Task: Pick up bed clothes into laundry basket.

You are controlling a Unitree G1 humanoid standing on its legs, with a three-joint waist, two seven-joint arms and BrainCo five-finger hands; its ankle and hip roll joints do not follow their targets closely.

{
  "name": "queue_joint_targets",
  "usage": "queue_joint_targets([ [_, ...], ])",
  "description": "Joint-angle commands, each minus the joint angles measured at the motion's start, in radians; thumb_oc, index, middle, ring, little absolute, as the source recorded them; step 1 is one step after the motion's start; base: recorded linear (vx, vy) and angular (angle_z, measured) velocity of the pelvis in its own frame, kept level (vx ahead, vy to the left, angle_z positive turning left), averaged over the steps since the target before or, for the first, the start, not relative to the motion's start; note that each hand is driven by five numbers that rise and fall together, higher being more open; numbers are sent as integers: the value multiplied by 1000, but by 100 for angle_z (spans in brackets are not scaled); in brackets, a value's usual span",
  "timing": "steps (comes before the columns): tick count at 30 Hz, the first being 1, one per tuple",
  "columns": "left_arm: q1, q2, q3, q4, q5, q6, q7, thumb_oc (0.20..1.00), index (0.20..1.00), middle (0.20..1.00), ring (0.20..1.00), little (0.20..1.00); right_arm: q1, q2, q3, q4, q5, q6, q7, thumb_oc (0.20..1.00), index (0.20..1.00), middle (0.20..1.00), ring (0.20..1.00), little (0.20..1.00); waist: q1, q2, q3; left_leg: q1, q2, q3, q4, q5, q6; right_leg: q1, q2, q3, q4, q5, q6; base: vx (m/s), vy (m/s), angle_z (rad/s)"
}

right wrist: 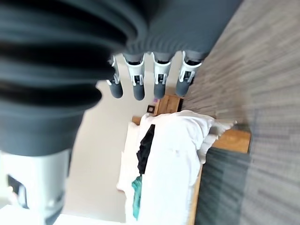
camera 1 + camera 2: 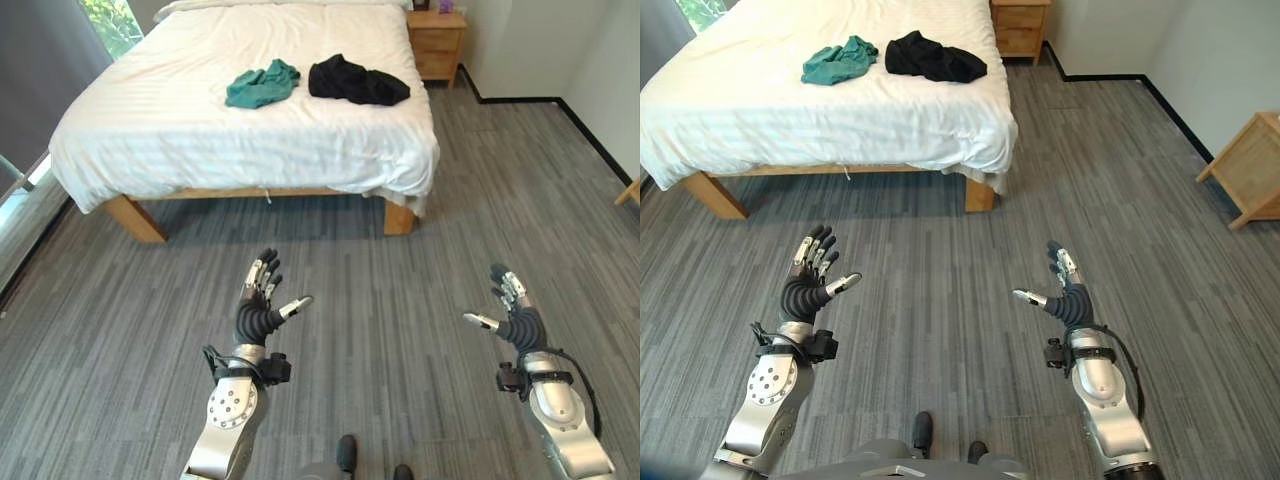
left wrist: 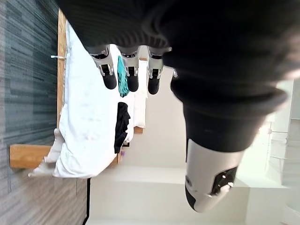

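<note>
A crumpled teal garment (image 2: 262, 84) and a black garment (image 2: 357, 81) lie side by side on the white sheet of the bed (image 2: 170, 130), well ahead of me. The same two garments lie on it as the teal garment (image 3: 122, 77) and black garment (image 3: 122, 126) past the left hand's fingers, and as the black garment (image 1: 146, 148) and teal garment (image 1: 137, 194) in the right wrist view. My left hand (image 2: 262, 305) and right hand (image 2: 512, 312) are held up over the grey floor, both open and holding nothing, far short of the bed.
A wooden nightstand (image 2: 438, 42) stands at the bed's far right corner. Another wooden piece of furniture (image 2: 1252, 170) stands by the right wall. Grey plank flooring (image 2: 400, 300) stretches between me and the bed. A window with a dark curtain (image 2: 50, 45) is at the far left.
</note>
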Motion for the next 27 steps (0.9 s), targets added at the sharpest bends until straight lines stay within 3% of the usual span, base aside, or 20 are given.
queue_joint_targets([
  [1,-32,-6,4,-27,-9,-76,-3,1000,1000,1000,1000,1000,-37,-1,8,-101,45,-84,12,1000,1000,1000,1000,1000,5,-16,-25,48,51,-40,5,-114,-69,-44,-70,-2,3,27,83,-30,-13,-13],
  [10,-64,-7,-37,14,-27,-63,4,1000,1000,1000,1000,1000,-42,-28,12,-76,-32,-67,-24,1000,1000,1000,1000,1000,-7,-16,-11,43,70,-52,12,-100,-78,-46,-47,13,7,6,65,1,-37,-4],
  [11,-81,-10,-44,31,-38,-62,1,1000,1000,1000,1000,1000,-53,-31,14,-60,-28,-66,-30,1000,1000,1000,1000,1000,-6,-28,32,-13,65,-43,151,-130,-91,-44,-52,17,15,6,52,-46,-65,6],
  [12,-83,-10,-43,32,-38,-62,1,1000,1000,1000,1000,1000,-55,-31,13,-59,-28,-66,-30,1000,1000,1000,1000,1000,-6,-28,33,-20,66,-44,165,-137,-91,-44,-52,16,15,6,52,-122,-99,4],
  [14,-93,-21,-49,47,-53,-64,-1,1000,1000,1000,1000,1000,-62,-45,13,-44,-18,-63,-29,1000,1000,1000,1000,1000,17,-31,94,-177,51,-52,455,-61,-133,-19,-51,19,11,5,28,-58,-65,-1],
  [15,-92,-27,-52,53,-67,-65,3,1000,1000,1000,1000,1000,-66,-52,17,-41,-20,-60,-35,1000,1000,1000,1000,1000,28,-34,109,-220,46,-56,520,-8,-150,-7,-51,21,6,0,22,30,-32,-14],
  [17,-90,-32,-57,62,-78,-62,4,1000,1000,1000,1000,1000,-69,-53,20,-30,-22,-54,-41,1000,1000,1000,1000,1000,33,-38,113,-262,51,-49,558,5,-149,-2,-51,19,2,-8,19,76,-18,-30],
  [19,-79,-35,-61,64,-96,-54,-5,1000,1000,1000,1000,1000,-67,-59,15,-32,-36,-42,-50,1000,1000,1000,1000,1000,49,-50,113,-324,72,-5,514,-2,-133,12,-56,17,2,-36,23,260,17,-21],
  [20,-66,-34,-64,65,-96,-45,-14,1000,1000,1000,1000,1000,-65,-60,11,-29,-38,-37,-54,1000,1000,1000,1000,1000,62,-54,101,-336,105,36,388,-24,-118,20,-54,13,2,-66,32,404,71,-6],
  [23,-41,-46,-61,75,-89,-36,-10,1000,1000,1000,1000,1000,-84,-74,22,1,-75,-24,-73,1000,1000,1000,1000,1000,87,-49,84,-365,129,112,55,58,-121,47,-48,22,2,-130,58,455,131,10],
  [27,-22,-49,-59,89,-90,-28,-14,1000,1000,1000,1000,1000,-93,-77,23,3,-123,-6,-76,1000,1000,1000,1000,1000,87,-53,49,-351,124,122,10,91,-110,72,-60,21,2,-151,75,321,131,-9],
])
